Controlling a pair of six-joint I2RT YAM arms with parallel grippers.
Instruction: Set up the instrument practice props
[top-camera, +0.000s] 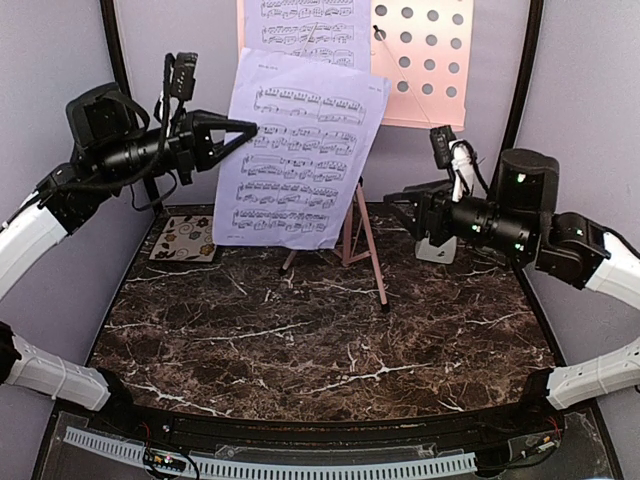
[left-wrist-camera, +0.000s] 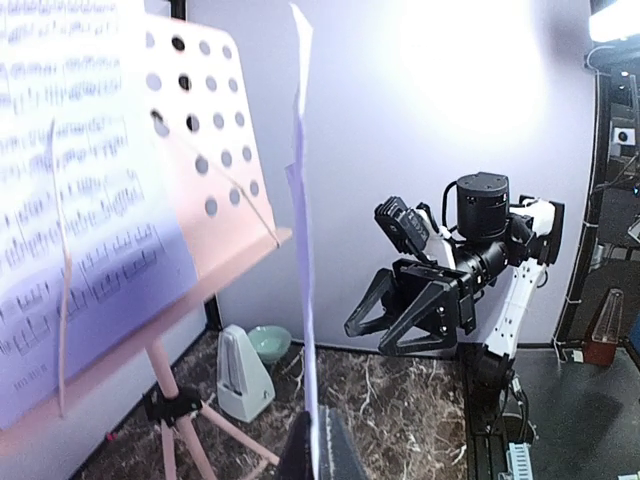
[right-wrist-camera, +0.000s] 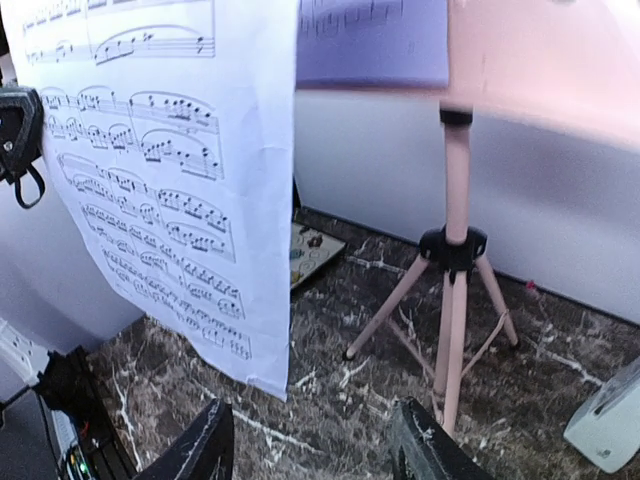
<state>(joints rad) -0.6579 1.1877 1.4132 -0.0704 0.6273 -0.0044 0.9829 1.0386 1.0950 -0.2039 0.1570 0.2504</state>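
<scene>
My left gripper (top-camera: 250, 128) is shut on the left edge of a lavender sheet-music page (top-camera: 300, 150) and holds it upright in the air in front of the pink perforated music stand (top-camera: 425, 60). In the left wrist view this page (left-wrist-camera: 303, 250) shows edge-on, rising from the pinched fingertips (left-wrist-camera: 300, 450). A second page (top-camera: 305, 30) rests on the stand's desk. The white pyramid metronome (top-camera: 437, 248) stands behind my right gripper (top-camera: 392, 205), which is open and empty, right of the tripod legs (right-wrist-camera: 455, 290). It points at the held page (right-wrist-camera: 170, 170).
A floral square tile (top-camera: 185, 238) lies at the back left of the marble table top (top-camera: 330, 340). A pale green bowl (left-wrist-camera: 268, 342) sits by the back wall next to the metronome (left-wrist-camera: 243, 375). Lavender walls close in the back and both sides.
</scene>
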